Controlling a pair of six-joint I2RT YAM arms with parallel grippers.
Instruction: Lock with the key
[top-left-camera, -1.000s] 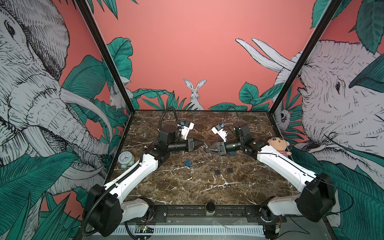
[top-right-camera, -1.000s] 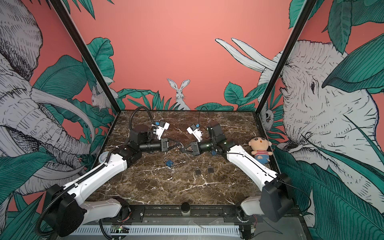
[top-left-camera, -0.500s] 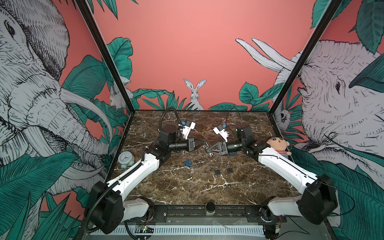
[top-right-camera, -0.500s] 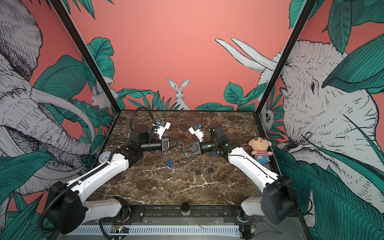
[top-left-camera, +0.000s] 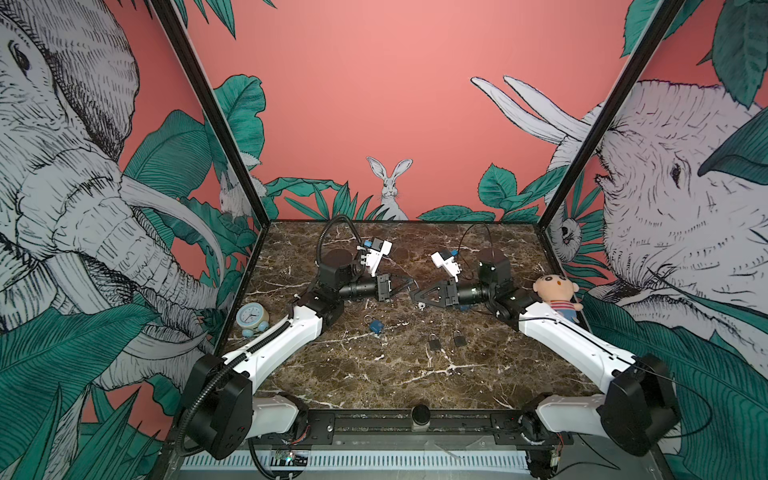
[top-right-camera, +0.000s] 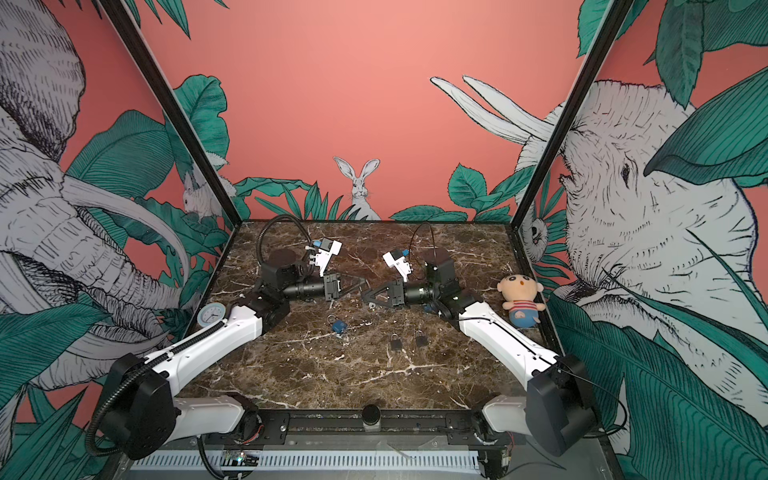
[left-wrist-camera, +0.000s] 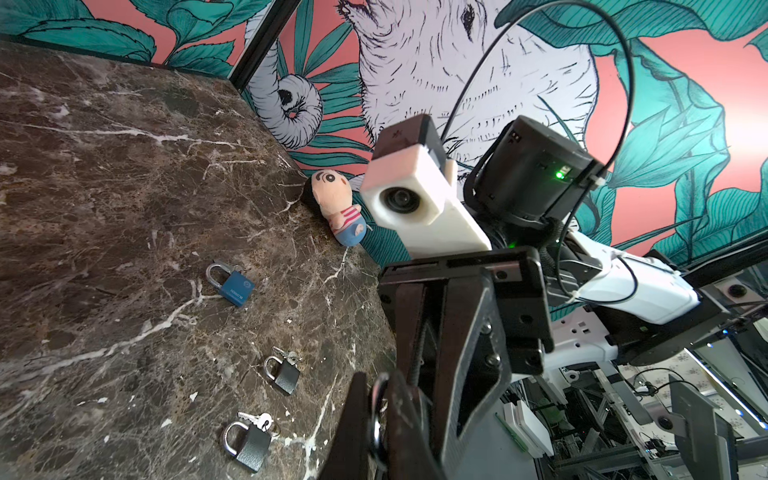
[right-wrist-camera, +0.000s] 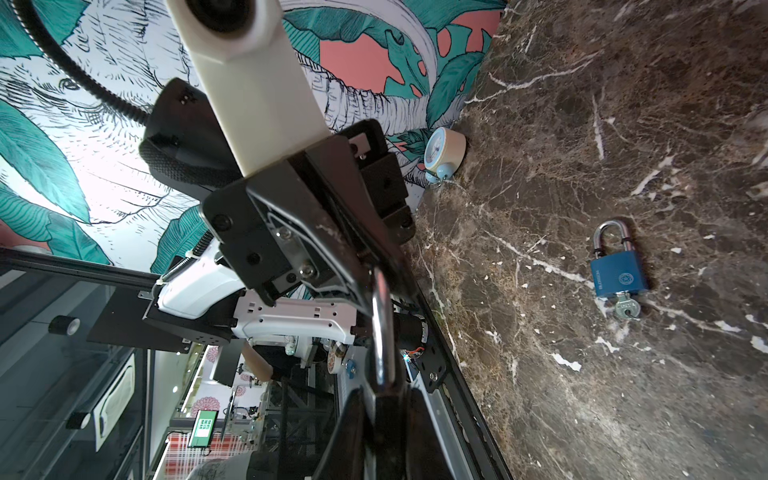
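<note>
Both grippers meet above the middle of the table. A dark padlock with a silver shackle (right-wrist-camera: 381, 324) hangs between them. My right gripper (right-wrist-camera: 384, 395) (top-left-camera: 414, 296) is shut on the padlock's body. My left gripper (left-wrist-camera: 376, 399) (top-left-camera: 410, 286) is shut on the shackle (left-wrist-camera: 376, 415), its fingertips (right-wrist-camera: 374, 266) clamping the loop's far end. A small silvery piece that looks like the key (top-left-camera: 421, 306) (top-right-camera: 372, 306) dangles just under the held padlock in both top views; in the wrist views it is hidden.
A blue padlock (top-left-camera: 376, 325) (right-wrist-camera: 618, 278) with a key in it lies on the marble below the grippers. Two dark padlocks (top-left-camera: 434, 343) (top-left-camera: 459, 340) with keys lie nearer the front. An alarm clock (top-left-camera: 251, 318) stands at the left wall, a doll (top-left-camera: 557, 297) at the right.
The right gripper has shifted slightly with the padlock; the left arm has barely moved. Both grippers stay shut and tip to tip.
</note>
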